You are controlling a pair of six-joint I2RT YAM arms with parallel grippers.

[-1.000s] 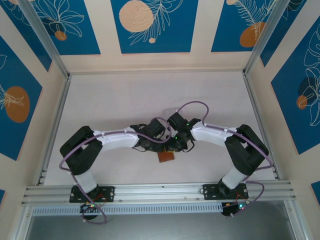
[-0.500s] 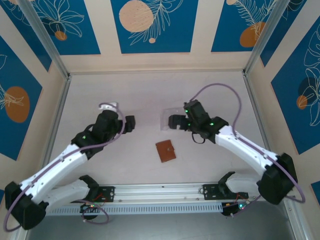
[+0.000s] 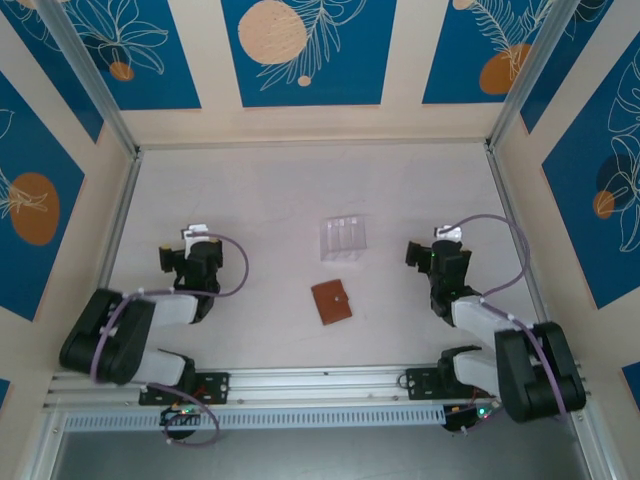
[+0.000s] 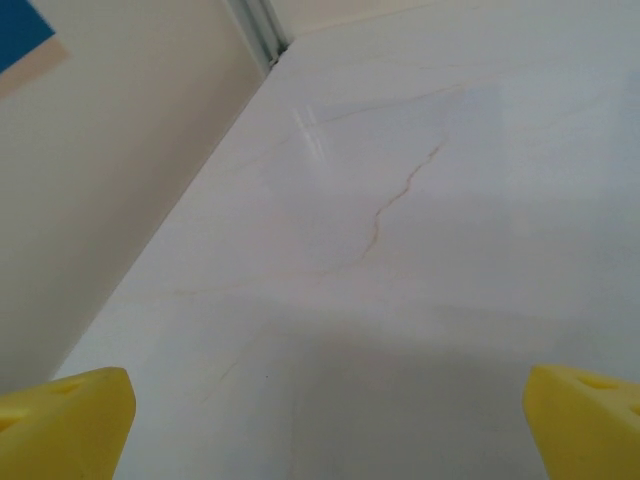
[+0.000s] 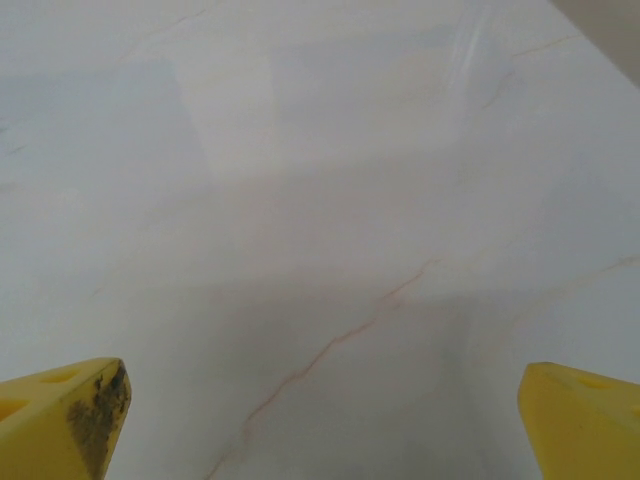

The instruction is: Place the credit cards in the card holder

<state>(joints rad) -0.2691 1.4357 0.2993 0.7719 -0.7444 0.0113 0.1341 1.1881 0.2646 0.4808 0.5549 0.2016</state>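
Hands point(image 3: 186, 247) point(image 3: 437, 248) back; card holder point(image 3: 331, 301) closed

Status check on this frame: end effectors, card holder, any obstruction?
Left end effector open, empty, over bare table. Right end effector same. Card holder folded shut, flat mid-table. Clear stand beyond it, apart; nothing blocking.

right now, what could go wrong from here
1. The wallet lies shut, so what's inside can't be checked.
2. The clear stand sits just beyond it and is hard to see; a reach for the wallet could knock it.
3. The left tool and right tool are open, one on each side; reaching for the middle together, the arms might collide.
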